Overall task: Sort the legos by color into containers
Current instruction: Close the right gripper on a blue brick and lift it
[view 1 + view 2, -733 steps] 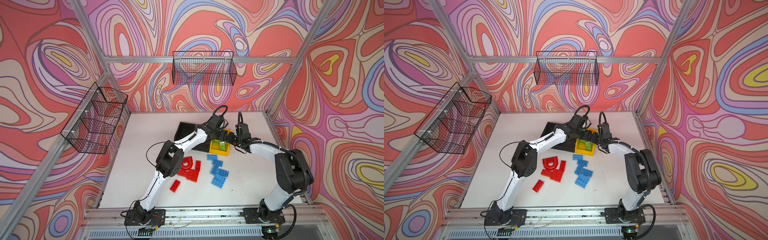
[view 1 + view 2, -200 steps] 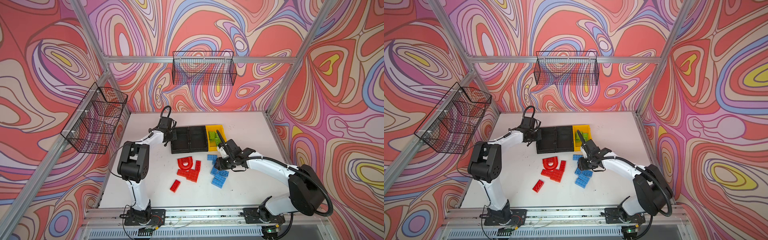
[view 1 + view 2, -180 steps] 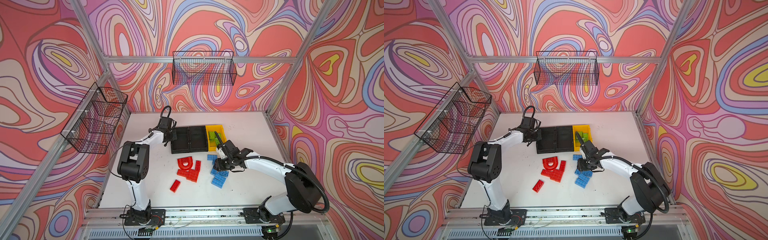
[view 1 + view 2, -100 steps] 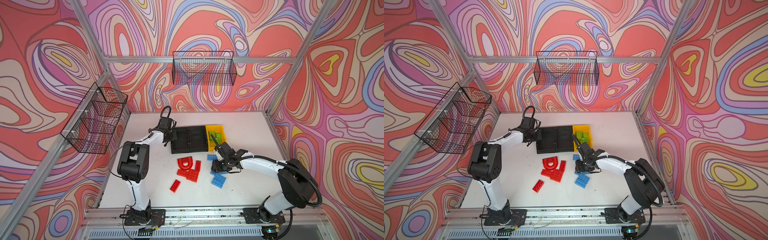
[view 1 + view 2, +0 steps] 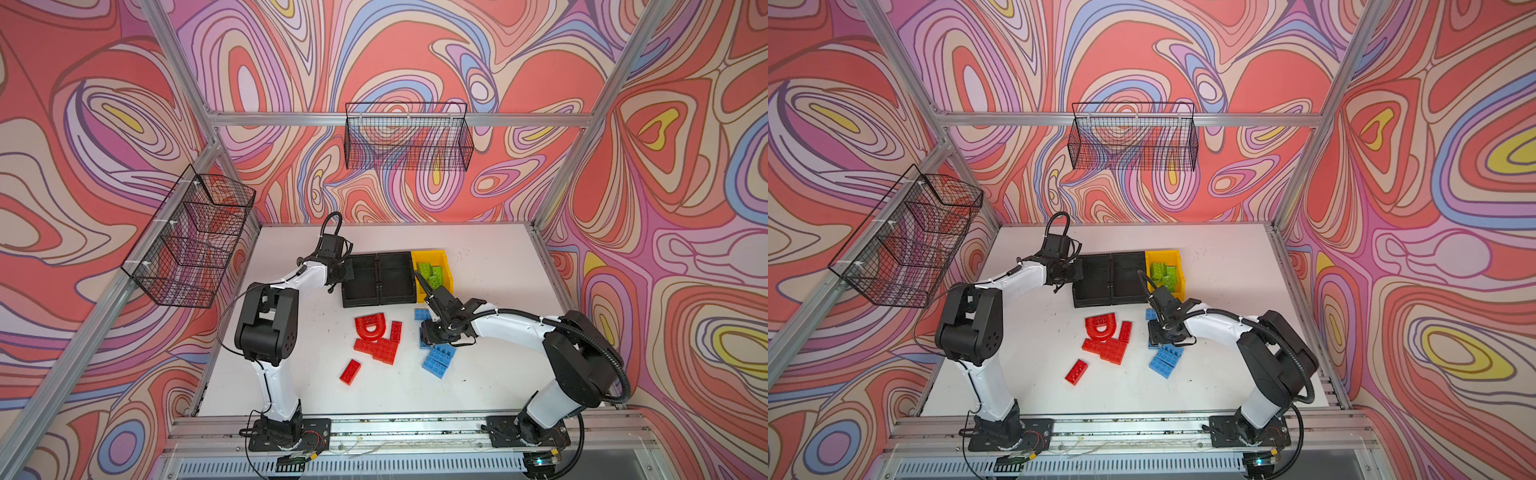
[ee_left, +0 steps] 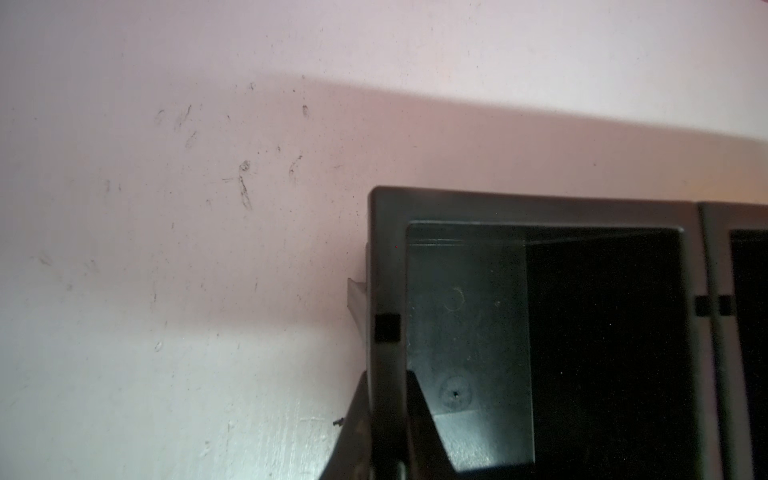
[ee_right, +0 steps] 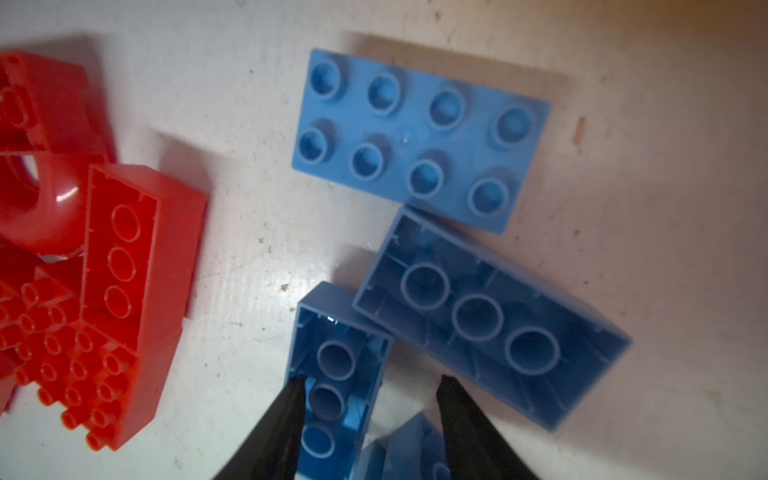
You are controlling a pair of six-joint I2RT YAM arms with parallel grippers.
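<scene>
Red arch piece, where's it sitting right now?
In both top views the red arch lies on the table just in front of the black bins, at the far end of the red pile, left of the blue bricks.

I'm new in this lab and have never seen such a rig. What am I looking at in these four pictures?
A left arm and a right arm, both robots, are bolted to the front of a white table; each ends in a two-fingered pincer. Two pictures are top views from one camera head high above, nearly identical. The other two come from cameras on the arms' wrists, looking along the fingers. On the table stand three joined bins; the yellow bin holds green bricks. Red bricks and blue bricks lie loose in front. The left pincer is shut on a wall of the left black bin. The right pincer is open, straddling an upside-down blue brick, holding nothing.
</scene>
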